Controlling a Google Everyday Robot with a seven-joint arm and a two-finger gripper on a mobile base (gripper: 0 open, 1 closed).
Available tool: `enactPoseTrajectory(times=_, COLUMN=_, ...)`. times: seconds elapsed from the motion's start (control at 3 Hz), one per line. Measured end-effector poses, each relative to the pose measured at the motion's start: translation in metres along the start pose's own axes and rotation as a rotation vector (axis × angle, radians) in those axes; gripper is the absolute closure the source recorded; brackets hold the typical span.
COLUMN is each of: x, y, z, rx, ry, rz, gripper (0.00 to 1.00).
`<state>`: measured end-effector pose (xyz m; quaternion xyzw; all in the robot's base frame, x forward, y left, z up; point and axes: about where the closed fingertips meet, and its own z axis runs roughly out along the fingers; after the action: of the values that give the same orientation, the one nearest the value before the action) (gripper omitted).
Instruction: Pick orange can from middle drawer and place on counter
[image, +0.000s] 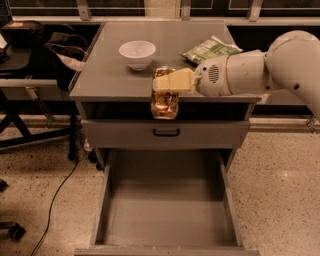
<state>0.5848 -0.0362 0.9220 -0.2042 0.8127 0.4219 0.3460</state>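
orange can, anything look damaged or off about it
Yes: the orange can has a dented, wrinkled body. It hangs upright in the end effector, at the front edge of the counter, above the open middle drawer. Nothing looks spilled.

1. Single view: set high in front of the cabinet (125, 134), facing it and tilted steeply down over the counter (110, 75) and the open drawer (167, 220).
2. Range: near; the frame's bottom edge clips the drawer front.
3. Centre frame: gripper (164, 83) clasping the can (164, 106) at the counter's front edge; arm (240, 72) enters from the right.
4. Far background: dim, seemingly a window ledge.
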Motion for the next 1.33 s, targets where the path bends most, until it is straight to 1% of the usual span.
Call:
enactPoseTrajectory(times=0.33, x=-0.006, y=-0.002, z=0.003, rx=0.009, ry=-0.049, rz=-0.002, gripper=1.00)
enactPoseTrajectory(times=0.67, x=-0.045, y=-0.025, z=0.017, rx=0.051, ry=-0.133, rz=-0.037, gripper=1.00)
enactPoseTrajectory(times=1.0, x=-0.067, y=-0.041, z=0.030, rx=0.068, ry=-0.158, rz=-0.040, gripper=1.00)
enactPoseTrajectory(times=1.33, x=-0.086, y=-0.057, z=0.045, rx=0.073, ry=-0.162, rz=-0.036, gripper=1.00)
